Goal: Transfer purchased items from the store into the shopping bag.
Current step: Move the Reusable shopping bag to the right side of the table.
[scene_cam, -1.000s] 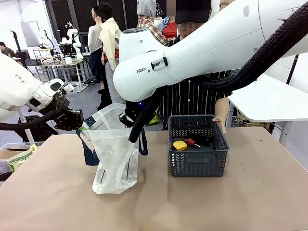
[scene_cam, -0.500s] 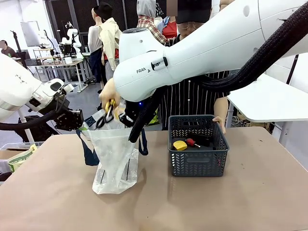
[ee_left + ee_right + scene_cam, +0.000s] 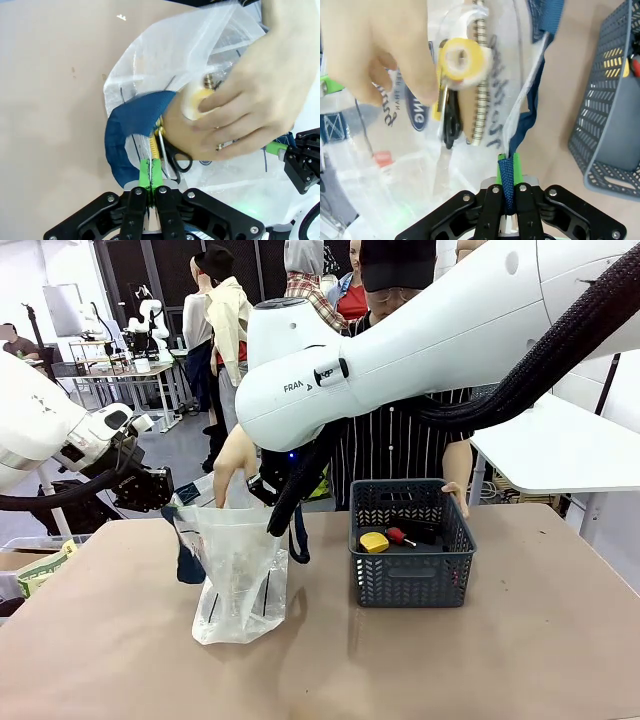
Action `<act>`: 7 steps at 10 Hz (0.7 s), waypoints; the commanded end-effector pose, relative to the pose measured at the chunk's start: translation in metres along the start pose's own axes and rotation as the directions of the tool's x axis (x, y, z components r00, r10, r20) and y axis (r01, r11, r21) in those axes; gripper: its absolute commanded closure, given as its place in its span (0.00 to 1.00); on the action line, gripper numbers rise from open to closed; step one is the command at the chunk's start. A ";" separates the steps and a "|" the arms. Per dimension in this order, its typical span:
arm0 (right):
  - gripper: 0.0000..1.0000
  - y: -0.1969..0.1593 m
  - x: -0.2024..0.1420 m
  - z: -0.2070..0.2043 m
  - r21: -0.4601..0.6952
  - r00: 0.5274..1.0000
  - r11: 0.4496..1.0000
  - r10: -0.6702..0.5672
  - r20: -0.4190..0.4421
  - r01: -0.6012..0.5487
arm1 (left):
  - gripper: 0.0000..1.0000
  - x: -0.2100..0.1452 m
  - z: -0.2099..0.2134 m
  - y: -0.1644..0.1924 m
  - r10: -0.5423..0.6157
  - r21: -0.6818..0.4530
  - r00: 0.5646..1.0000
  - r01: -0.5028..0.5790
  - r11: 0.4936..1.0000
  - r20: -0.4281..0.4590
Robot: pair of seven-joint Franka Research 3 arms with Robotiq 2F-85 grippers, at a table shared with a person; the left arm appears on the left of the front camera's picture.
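Note:
The shopping bag [image 3: 240, 580] stands on the table with its mouth held wide. My left gripper [image 3: 151, 170] is shut on its rim beside a navy strap [image 3: 131, 135]. My right gripper [image 3: 507, 169] is shut on the other navy strap [image 3: 530, 110]. A person's hand [image 3: 245, 95] reaches into the bag holding a yellow tape roll [image 3: 462, 57] and black-handled scissors [image 3: 450, 120]. A tan spiral notebook [image 3: 472, 107] lies inside. In the front view, the hand [image 3: 235, 465] dips in between my left gripper [image 3: 170, 498] and my right gripper [image 3: 272, 488].
A dark grey lattice basket [image 3: 410, 570] stands to the right of the bag. It holds a yellow item [image 3: 373, 541] and a red-handled tool [image 3: 400, 536]. The person's other hand [image 3: 458, 495] rests on its far right rim. Bare table lies in front.
The person's hand came in above the bag with the scissors, then went down into its mouth. Both grippers have kept their hold and place.

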State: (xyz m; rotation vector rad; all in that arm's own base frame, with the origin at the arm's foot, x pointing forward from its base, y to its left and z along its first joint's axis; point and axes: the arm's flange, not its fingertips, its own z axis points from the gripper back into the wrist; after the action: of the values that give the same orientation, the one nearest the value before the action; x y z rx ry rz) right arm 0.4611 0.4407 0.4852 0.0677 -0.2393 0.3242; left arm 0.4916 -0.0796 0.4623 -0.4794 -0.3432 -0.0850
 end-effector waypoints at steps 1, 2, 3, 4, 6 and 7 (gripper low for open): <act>1.00 -0.001 -0.002 -0.001 -0.003 1.000 1.000 0.002 -0.003 -0.002 | 1.00 -0.001 0.001 0.000 0.006 0.003 1.000 -0.006 1.000 0.008; 1.00 -0.001 -0.002 -0.001 -0.003 1.000 1.000 0.002 -0.003 -0.002 | 1.00 -0.001 0.001 0.000 0.006 0.003 1.000 -0.006 1.000 0.008; 1.00 -0.001 -0.002 -0.001 -0.003 1.000 1.000 0.002 -0.003 -0.002 | 1.00 -0.001 0.001 0.000 0.006 0.003 1.000 -0.006 1.000 0.008; 1.00 -0.001 -0.002 -0.001 -0.003 1.000 1.000 0.002 -0.003 -0.002 | 1.00 -0.001 0.001 0.000 0.006 0.003 1.000 -0.006 1.000 0.008; 1.00 -0.001 -0.002 -0.001 -0.003 1.000 1.000 0.002 -0.003 -0.002 | 1.00 -0.001 0.001 0.000 0.006 0.003 1.000 -0.006 1.000 0.008; 1.00 -0.001 -0.002 -0.001 -0.003 1.000 1.000 0.002 -0.003 -0.002 | 1.00 -0.001 0.001 0.000 0.006 0.003 1.000 -0.006 1.000 0.008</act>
State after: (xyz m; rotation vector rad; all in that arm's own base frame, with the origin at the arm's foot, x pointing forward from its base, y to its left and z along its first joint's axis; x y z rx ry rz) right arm 0.4611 0.4407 0.4851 0.0677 -0.2393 0.3242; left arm 0.4916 -0.0795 0.4623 -0.4794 -0.3432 -0.0848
